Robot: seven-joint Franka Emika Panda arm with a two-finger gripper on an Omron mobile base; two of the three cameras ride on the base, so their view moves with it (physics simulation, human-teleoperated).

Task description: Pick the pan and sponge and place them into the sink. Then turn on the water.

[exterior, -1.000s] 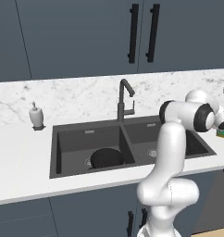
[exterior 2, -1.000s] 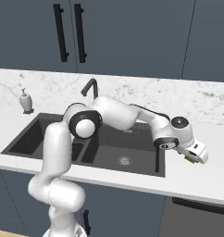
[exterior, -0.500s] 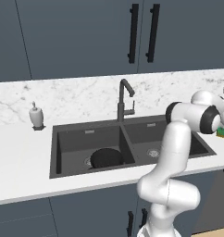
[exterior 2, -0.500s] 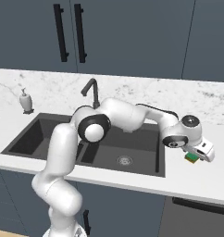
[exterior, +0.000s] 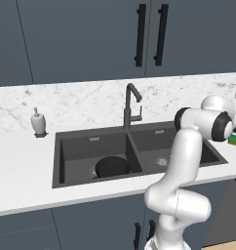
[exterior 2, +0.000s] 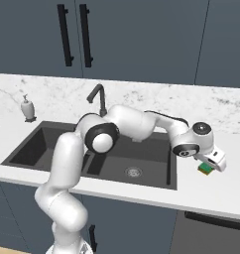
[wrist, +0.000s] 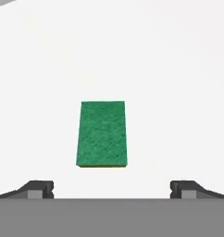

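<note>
Sponge [wrist: 102, 134] lies flat on the white counter [wrist: 169, 83] straight ahead of the gripper [wrist: 112, 189] in the hand view, centred between the two dark fingertips [wrist: 37, 189] and clear of both, with bare counter on either side of it. It is a small rectangular block, its top a rough speckled green, with a thin yellow layer just showing along its near edge. From the right base view the sponge [exterior 2: 206, 169] sits on the counter to the right of the sink [exterior 2: 52, 149], just under the white hand, and how close the hand is to it is hard to judge from that angle. The fingers stand wide apart, holding and touching nothing.

The pan [exterior: 111, 166], round, black and shallow, rests in the sink's left basin. The sink is a dark grey rectangular double basin with a round silver drain [exterior 2: 133, 172] in the right basin. A dark gooseneck faucet [exterior: 131, 105] rises behind the centre divider.
</note>
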